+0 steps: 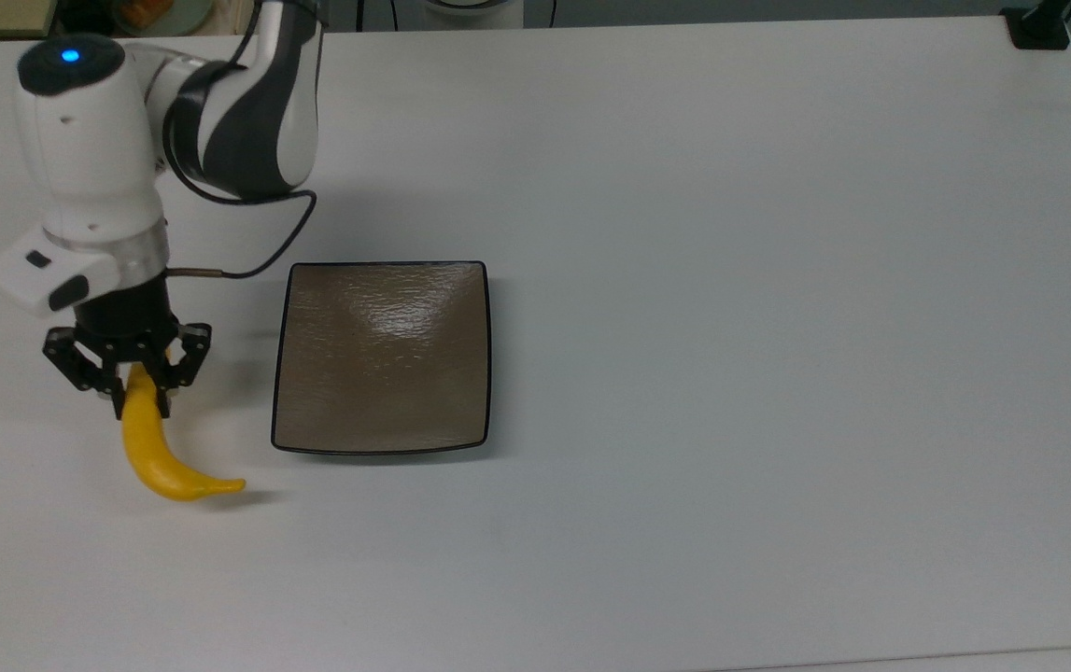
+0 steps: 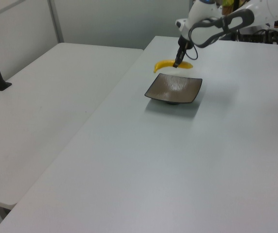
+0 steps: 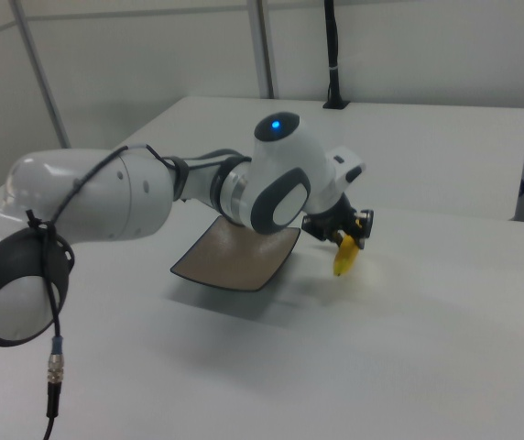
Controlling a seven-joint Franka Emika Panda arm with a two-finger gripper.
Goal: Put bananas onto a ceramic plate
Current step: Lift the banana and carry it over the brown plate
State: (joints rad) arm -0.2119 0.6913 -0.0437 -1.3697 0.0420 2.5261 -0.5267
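The yellow banana (image 1: 157,455) hangs in the air off the white table, held near its middle in my gripper (image 1: 135,390), which is shut on it. Its shadow lies on the table to the top view's right of it. The square brown ceramic plate (image 1: 384,359) sits flat on the table, to the top view's right of the banana, with nothing on it. In the left view the banana (image 2: 166,64) floats behind the plate (image 2: 174,89) under my gripper (image 2: 177,64). In the right view the banana (image 3: 344,255) hangs from my gripper (image 3: 346,236) beside the plate (image 3: 237,258).
The arm's white body (image 1: 87,159) and its black cable (image 1: 260,247) reach over the table's upper left in the top view. A black clamp (image 1: 1039,28) sits at the table's far right corner. A second white table (image 2: 46,97) stands on the left view's left.
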